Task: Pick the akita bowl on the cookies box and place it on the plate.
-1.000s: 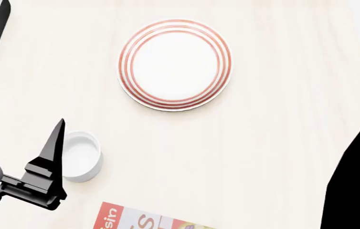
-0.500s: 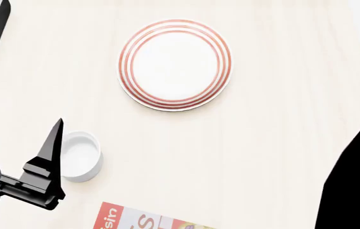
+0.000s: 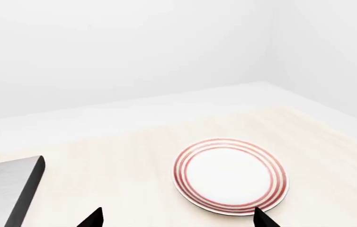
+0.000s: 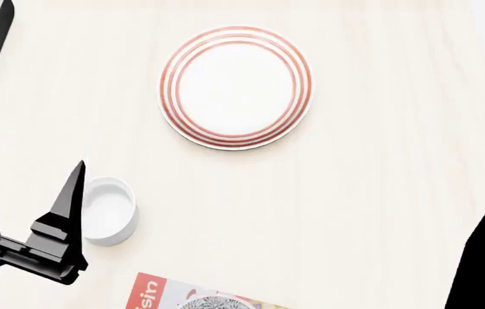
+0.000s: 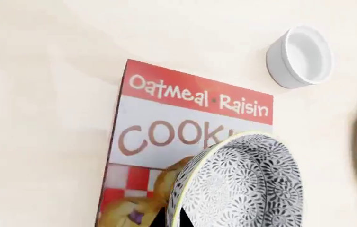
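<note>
Left hand (image 4: 24, 170) beside white cup (image 4: 109, 210)

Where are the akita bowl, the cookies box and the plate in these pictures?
akita bowl (image 5: 248, 189): right wrist view, on its speckled inside.
cookies box (image 5: 165, 123): right wrist view, on the white lettered panel.
plate (image 4: 235, 87): head view, on its plain white centre.
</note>
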`<state>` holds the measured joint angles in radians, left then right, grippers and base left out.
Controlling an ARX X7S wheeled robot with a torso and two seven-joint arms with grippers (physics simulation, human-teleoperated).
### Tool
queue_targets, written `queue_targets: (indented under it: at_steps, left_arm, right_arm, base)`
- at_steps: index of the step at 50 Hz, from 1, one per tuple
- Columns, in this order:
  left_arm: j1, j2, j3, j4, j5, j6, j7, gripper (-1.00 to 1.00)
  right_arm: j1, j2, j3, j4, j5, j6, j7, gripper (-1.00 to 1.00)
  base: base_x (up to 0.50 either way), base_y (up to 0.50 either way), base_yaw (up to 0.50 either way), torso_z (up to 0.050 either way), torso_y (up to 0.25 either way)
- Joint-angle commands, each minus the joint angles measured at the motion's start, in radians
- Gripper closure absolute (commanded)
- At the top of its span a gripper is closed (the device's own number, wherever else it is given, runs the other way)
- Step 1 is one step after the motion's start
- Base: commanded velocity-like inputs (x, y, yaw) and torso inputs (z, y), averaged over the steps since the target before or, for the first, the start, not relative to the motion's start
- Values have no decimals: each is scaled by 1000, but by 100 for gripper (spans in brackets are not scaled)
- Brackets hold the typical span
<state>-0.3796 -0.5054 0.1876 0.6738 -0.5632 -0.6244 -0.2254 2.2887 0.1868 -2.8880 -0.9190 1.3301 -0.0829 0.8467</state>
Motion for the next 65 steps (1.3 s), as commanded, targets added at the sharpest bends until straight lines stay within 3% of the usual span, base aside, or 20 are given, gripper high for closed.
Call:
queue_targets:
  at_steps: [1, 9, 25, 38, 46, 65]
  left_arm:
    - [6, 22, -25, -4, -9, 27, 38, -100]
    - [4, 18, -30, 3, -17, 24, 36, -100]
    - [9, 10, -26, 10, -20, 29, 36, -100]
    - [15, 4, -19, 5, -18, 40, 44, -100]
    - [22, -4, -4, 7, -8, 48, 55, -100]
    - [19, -19, -4, 43, -25, 28, 43, -100]
  right_arm:
    - [66, 160, 241, -30, 53, 365, 7, 100]
    - [63, 341, 550, -42, 121, 736, -54, 100]
    - [51, 509, 759, 105, -13, 972, -315, 100]
    - [-2, 499, 817, 299, -196, 917, -485, 100]
    - [-84, 444, 821, 519, -337, 819, -562, 100]
    - [-238, 279, 890, 966, -459, 625, -673, 100]
  base:
    - [0, 0, 0, 0, 0]
    - [0, 0, 0, 0, 0]
    - [0, 0, 0, 0, 0]
    - [0, 0, 0, 0, 0]
    - [0, 0, 0, 0, 0]
    - [0, 0, 0, 0, 0]
